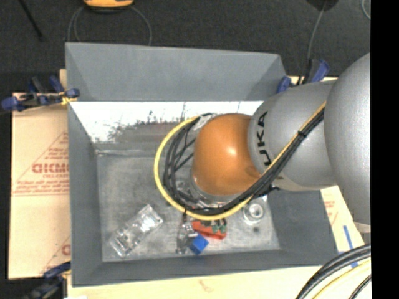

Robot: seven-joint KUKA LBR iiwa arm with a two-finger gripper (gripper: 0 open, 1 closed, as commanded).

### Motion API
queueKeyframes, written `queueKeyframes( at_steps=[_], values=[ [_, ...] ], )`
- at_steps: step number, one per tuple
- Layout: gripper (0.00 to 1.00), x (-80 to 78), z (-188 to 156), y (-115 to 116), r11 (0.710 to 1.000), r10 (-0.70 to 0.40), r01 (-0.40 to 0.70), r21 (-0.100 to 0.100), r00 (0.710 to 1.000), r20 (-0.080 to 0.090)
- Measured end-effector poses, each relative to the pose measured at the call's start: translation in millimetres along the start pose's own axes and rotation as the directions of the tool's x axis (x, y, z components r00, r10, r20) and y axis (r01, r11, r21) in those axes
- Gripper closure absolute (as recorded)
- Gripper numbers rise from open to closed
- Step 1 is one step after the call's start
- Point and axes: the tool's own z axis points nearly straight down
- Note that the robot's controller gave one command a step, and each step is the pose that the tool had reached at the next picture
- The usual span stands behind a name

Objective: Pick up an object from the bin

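Grey metal bin (84, 185), sloped walls, flat scuffed floor. Few things in it, all on the near half of the floor.

Silver arm (312, 136) comes in from the right and bends down over the middle of the bin. Glossy orange dome-shaped cover (221, 154) on the wrist, with a loop of black and yellow cables (163, 167) round its left side.

Gripper (186, 229) is low, just under the cover's near edge, and mostly hidden by it. Whether it is open or closed cannot be told, nor whether it holds anything.

Contents:
- Small cluster right at the gripper, near the front wall, about mid-width: a red plastic piece (202, 227), a green piece (218, 230) touching its right side, and a small blue block (198, 245) just in front of them. This cluster is the nearest thing to the gripper.
- Clear crumpled plastic wrapper (134, 229), front left, lying flat, apart from the cluster.
- Round silver metal part (254, 212), right of the cluster, partly under the arm, on its own.
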Motion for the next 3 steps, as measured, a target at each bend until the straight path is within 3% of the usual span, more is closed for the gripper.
queueKeyframes(
  at_steps=[1, 2, 3],
  values=[
    [0.00, -4.8, 57, -61, 0.939, -0.344, 0.344, -0.001, 0.939, 0.017],
    [1.00, -7.2, 54, -62, 0.940, -0.342, 0.342, 0.002, 0.940, 0.023],
    [1.00, 11.9, -97, -141, 0.834, -0.551, 0.551, 0.009, 0.834, 0.013]
  ],
)
